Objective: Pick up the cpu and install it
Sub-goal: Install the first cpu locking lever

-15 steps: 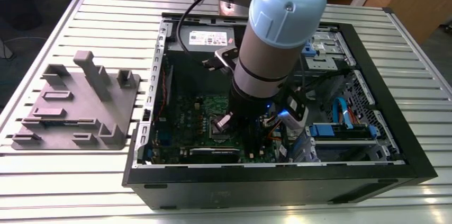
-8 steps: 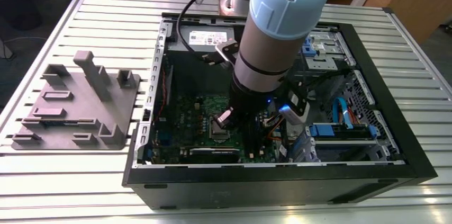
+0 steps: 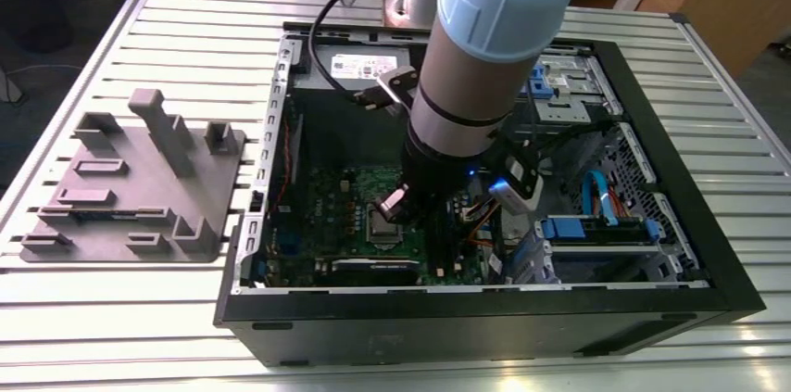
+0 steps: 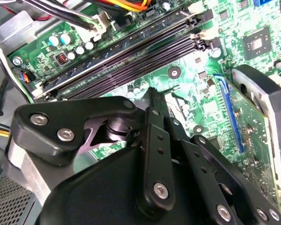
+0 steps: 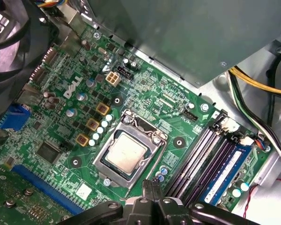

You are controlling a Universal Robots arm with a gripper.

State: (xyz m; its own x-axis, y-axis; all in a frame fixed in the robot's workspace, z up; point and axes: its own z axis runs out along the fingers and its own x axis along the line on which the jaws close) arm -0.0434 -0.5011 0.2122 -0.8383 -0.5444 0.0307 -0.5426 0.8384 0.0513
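The cpu [image 5: 126, 151], a small silver-grey square, lies flat inside the metal-framed socket [image 5: 101, 158] on the green motherboard [image 5: 145, 93]. In the first wrist view my gripper [image 5: 152, 186] hovers just beside the socket, its black fingers pressed together with nothing between them. The second wrist view shows the same thin fingertips [image 4: 153, 99] shut above the board near the memory slots [image 4: 131, 61]. In the exterior view the gripper [image 3: 395, 203] reaches down into the open computer case, right above the socket [image 3: 385, 227].
The black case [image 3: 495, 318] walls surround the arm. Cables and drive bays [image 3: 594, 216] crowd the exterior view's right. A graphics card [image 4: 253, 122] stands near the gripper. A grey fixture plate [image 3: 124, 188] with blocks lies on the slatted table at the exterior view's left.
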